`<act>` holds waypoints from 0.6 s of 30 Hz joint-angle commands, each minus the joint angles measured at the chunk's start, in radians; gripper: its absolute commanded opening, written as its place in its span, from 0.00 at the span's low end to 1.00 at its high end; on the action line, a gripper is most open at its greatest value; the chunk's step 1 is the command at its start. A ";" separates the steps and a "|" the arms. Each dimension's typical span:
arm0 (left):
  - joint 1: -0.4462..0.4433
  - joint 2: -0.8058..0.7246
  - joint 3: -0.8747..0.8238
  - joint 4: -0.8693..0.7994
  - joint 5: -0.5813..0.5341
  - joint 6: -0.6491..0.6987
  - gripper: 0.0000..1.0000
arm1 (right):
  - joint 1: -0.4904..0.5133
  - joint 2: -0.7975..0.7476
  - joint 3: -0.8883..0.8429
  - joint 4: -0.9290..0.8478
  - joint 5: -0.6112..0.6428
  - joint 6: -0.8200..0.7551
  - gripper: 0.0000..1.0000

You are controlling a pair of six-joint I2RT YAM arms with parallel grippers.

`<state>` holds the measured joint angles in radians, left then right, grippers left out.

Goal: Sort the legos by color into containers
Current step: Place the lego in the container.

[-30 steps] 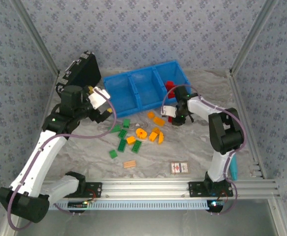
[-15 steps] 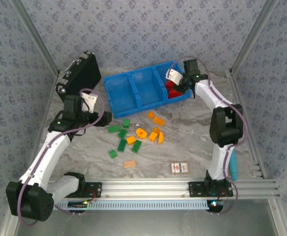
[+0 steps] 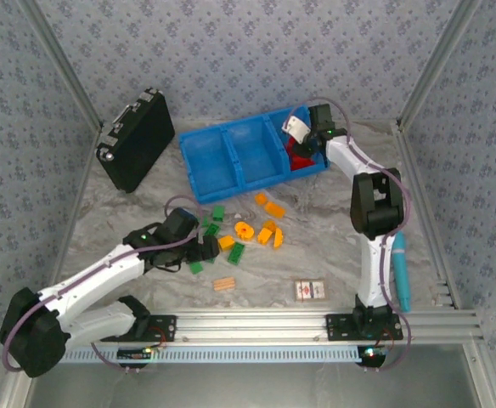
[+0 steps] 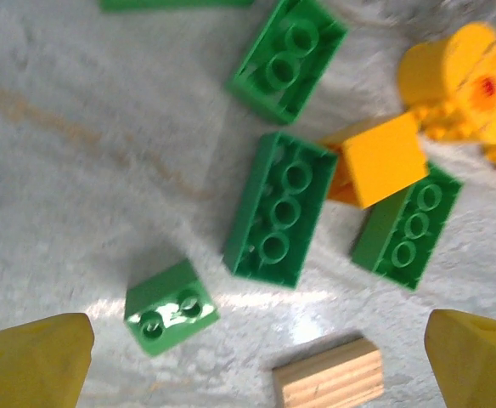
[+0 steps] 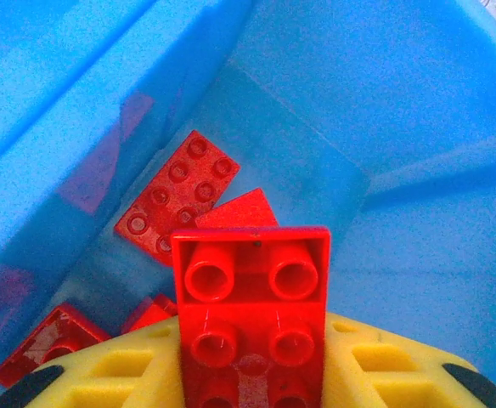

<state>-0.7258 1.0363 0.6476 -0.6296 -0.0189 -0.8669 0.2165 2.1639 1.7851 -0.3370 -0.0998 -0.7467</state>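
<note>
From above, your left tool (image 3: pixel 203 249) sits low among the green bricks (image 3: pixel 218 212) on the surface (image 3: pixel 333 246). Your right tool (image 3: pixel 305 146) hangs over the right bin of the blue tray (image 3: pixel 205 166).

At the left wrist, the yellow fingertips (image 4: pixel 27 361) stand wide apart and empty, with a small green brick (image 4: pixel 170 306) between them.

At the right wrist, the tool grips a red brick (image 5: pixel 252 297) above other red bricks (image 5: pixel 178 197) lying in the bin.

The green bricks (image 4: pixel 278 208) and the red brick (image 5: pixel 252 314) were smooth, glossy plastic. The blue tray (image 5: pixel 418 102) was plastic with a finely grained, matt finish. The tan ridged piece (image 4: pixel 329 374) looked like bare wood. The marbled table (image 4: pixel 78 170) shone faintly.
</note>
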 commanded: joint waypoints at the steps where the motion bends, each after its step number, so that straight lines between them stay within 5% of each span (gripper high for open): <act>1: -0.048 -0.001 -0.006 -0.125 -0.102 -0.172 1.00 | 0.007 0.017 0.034 0.009 0.008 0.031 0.42; 8: -0.080 -0.053 -0.094 -0.108 -0.142 -0.309 0.90 | 0.008 0.010 0.031 -0.002 -0.015 0.026 0.65; 18: -0.081 -0.045 -0.157 0.001 -0.161 -0.351 0.78 | 0.016 -0.011 0.049 -0.019 -0.033 0.026 0.69</act>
<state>-0.8005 0.9802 0.4877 -0.6685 -0.1551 -1.1915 0.2207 2.1677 1.7958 -0.3328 -0.1116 -0.7246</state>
